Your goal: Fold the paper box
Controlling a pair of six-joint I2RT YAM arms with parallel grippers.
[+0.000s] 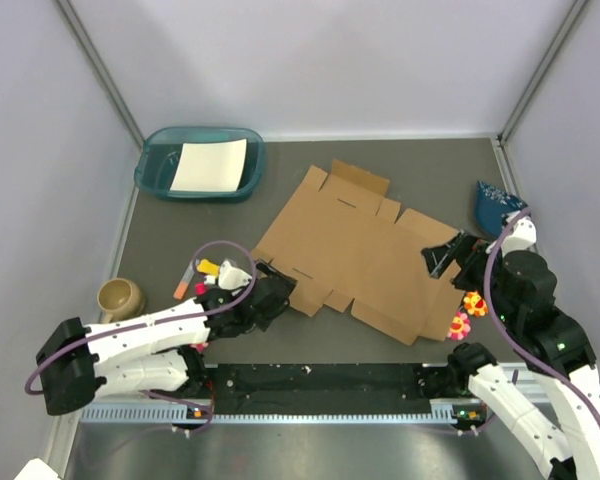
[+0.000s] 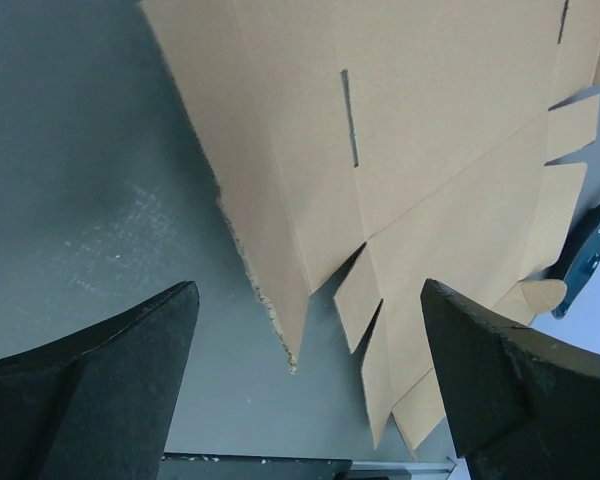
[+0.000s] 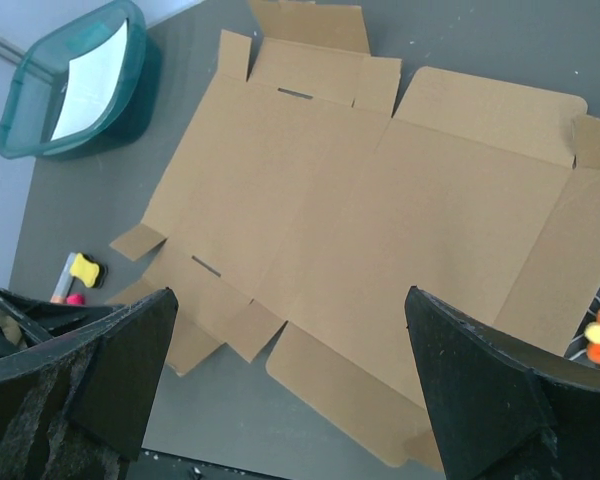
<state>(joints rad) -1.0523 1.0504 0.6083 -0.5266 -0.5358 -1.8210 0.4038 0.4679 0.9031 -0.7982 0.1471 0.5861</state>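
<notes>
TWO ARMS, ONE FLAT BOX. At the bottom of the top view, a black rail (image 1: 320, 382) runs between my two bases on the matte, dark grey table (image 1: 180, 235). Just above it, left of centre, my left gripper (image 1: 272, 296) moves with its black, wedge-shaped jaws spread wide and holding nothing. The left wrist view shows a ragged-edged corner of the paper box (image 1: 350, 245) lying on the table in the gap between them; whether I touch it I cannot tell. At right of centre my right gripper (image 1: 442, 258) hangs over the box's right-hand end, jaws equally wide and empty.

The box fills the middle of the frame. It is a plain brown sheet of corrugated cardboard, die-cut, unfolded and lying nearly flat, with scored crease lines, two narrow slits, and stepped flaps and tabs around its outline. It sits askew, with its long axis running from upper left to lower right.

A rounded tan mug (image 1: 118, 297) stands at far left. Small yellow and orange pieces (image 1: 205, 268) lie beside my left wrist, and red-and-yellow flower shapes (image 1: 470, 305) lie by my right arm. A dark blue patterned object (image 1: 495, 205) sits at the right edge. In the upper left, a glossy teal plastic tray (image 1: 160, 165) with rounded corners holds a white sheet (image 1: 210, 165).
</notes>
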